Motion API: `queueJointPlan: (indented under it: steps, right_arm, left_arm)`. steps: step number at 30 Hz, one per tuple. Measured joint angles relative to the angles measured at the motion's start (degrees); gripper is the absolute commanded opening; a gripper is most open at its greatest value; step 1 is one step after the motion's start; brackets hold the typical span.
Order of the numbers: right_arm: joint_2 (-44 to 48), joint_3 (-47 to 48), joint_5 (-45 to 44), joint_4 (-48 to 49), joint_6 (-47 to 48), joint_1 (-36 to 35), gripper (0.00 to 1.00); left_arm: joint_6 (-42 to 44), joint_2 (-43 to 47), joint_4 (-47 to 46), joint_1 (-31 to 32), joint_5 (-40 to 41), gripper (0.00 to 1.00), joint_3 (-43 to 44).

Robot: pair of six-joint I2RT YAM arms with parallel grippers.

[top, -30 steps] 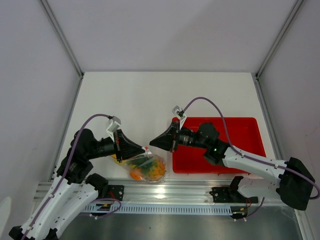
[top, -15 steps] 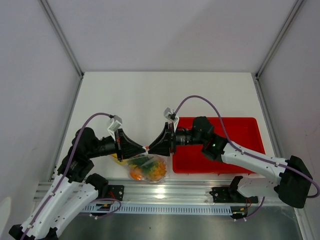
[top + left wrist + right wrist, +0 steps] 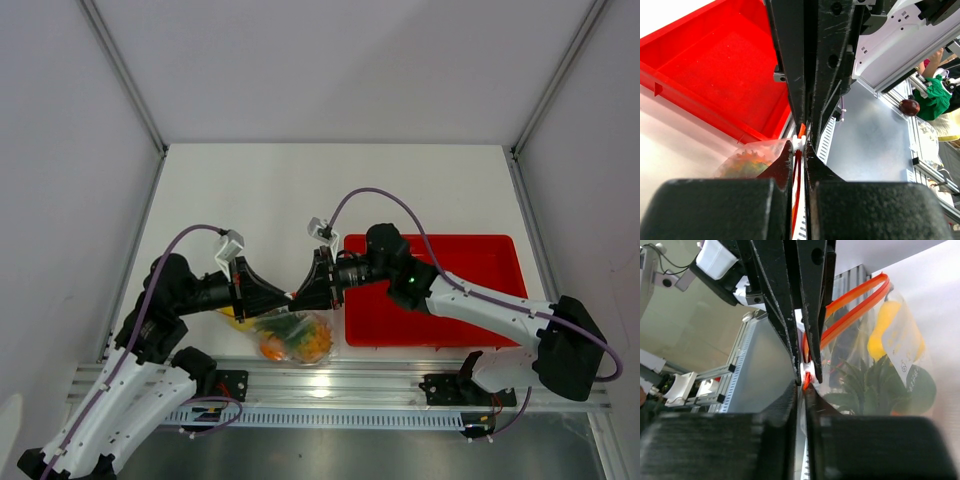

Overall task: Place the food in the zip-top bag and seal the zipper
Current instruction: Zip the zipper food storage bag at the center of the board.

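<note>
Pinching the zipper (image 3: 797, 195) tight, left tool (image 3: 799, 149) and right tool (image 3: 804, 382) meet tip to tip

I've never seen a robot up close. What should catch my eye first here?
Two black arms meet tip to tip near the table's front edge. The left claw and right claw both pinch the orange zipper of a clear bag stuffed with toy fruit. Just right of it sits a bright red tray.
</note>
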State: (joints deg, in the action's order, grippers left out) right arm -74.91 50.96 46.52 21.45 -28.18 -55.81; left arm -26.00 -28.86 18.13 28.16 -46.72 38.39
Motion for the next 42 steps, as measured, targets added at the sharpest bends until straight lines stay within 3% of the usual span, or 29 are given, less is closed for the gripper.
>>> queueJointPlan:
  steps: [1, 17, 29, 42]
  right_arm:
    - [-0.3, 0.4, 0.7, -0.2, 0.2, 0.0, 0.0]
    - [-1.8, 4.0, 4.7, -7.5, 5.5, 0.1, 0.0]
    - [0.1, 5.3, -10.3, -14.3, 8.4, -2.1, 0.0]
    - [7.5, -0.2, -20.6, -5.9, 1.0, -1.4, 0.0]
  left_arm:
    - [0.0, 0.0, 0.0, 0.0, 0.0, 0.01, 0.0]
    - [0.1, 0.0, 1.2, 0.0, -0.9, 0.01, 0.6]
    - [0.6, -1.6, 2.8, -0.2, 2.3, 0.01, 1.9]
    - [1.7, -0.5, 6.8, -0.1, 4.0, 0.0, 3.2]
